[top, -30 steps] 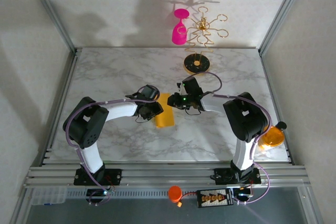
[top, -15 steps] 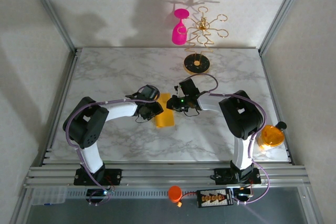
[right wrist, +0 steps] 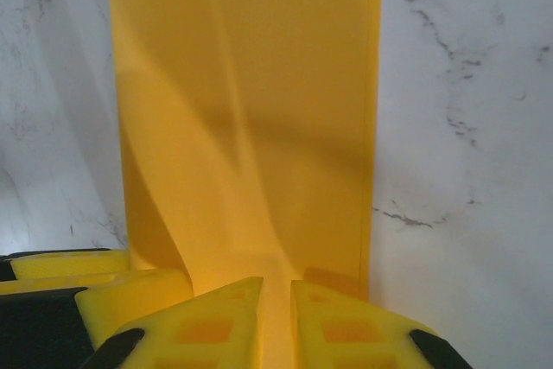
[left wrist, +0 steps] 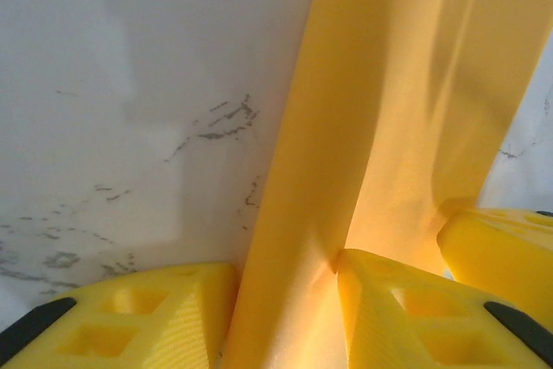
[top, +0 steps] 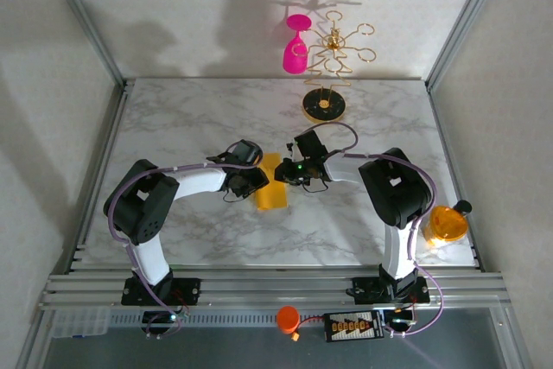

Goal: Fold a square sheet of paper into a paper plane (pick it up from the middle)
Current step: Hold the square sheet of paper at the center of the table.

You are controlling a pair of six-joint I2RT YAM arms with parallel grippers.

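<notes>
The right gripper (right wrist: 276,287) has its two yellow fingers almost together on a thin, orange-yellow sheet of paper (right wrist: 251,84), not yet nipping it. The left gripper (left wrist: 285,270) meets it from the other side, its yellow fingers (left wrist: 406,308) standing further apart with a loose upright fold of the same sheet filling the gap and touching both.

Seen from above, the two grippers face each other at the middle of the white, grey-veined marble table (top: 190,118). The paper lies between and just below them as a narrow upright rectangle.

Well behind them, at the far edge, a gold wire stand (top: 325,106) rests on its round base with a pink wine glass (top: 295,51) hanging from it. A round orange translucent disc (top: 448,225) sits near the right arm's elbow.
</notes>
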